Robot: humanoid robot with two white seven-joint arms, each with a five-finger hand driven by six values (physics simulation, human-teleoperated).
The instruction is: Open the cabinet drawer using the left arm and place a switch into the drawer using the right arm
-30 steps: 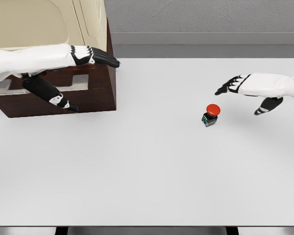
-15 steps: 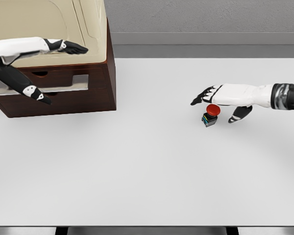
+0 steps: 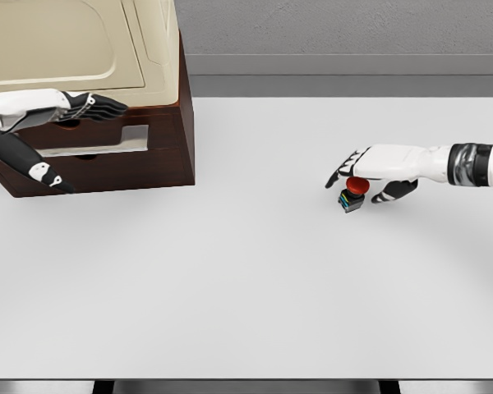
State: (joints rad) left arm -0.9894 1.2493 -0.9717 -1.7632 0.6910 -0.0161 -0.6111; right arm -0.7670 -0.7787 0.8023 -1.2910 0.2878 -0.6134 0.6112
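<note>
Closing in, your right hand (image 3: 363, 174) is now curling over the switch (image 3: 352, 194) on the surface (image 3: 255, 271), grip unconfirmed. Your left hand (image 3: 89, 107), fingers loosely extended, is dropping to the drawer (image 3: 107, 139); it looks shut.

A single head-mounted camera looks forward and steeply down onto the white table (image 3: 246, 287), set back enough to take in nearly its whole top, with the near edge along the bottom of the picture. Beyond the table's far edge a strip of grey wall (image 3: 337, 29) shows. The brown cabinet (image 3: 160, 156) stands on the table's far left corner, cut off by the left edge.
</note>
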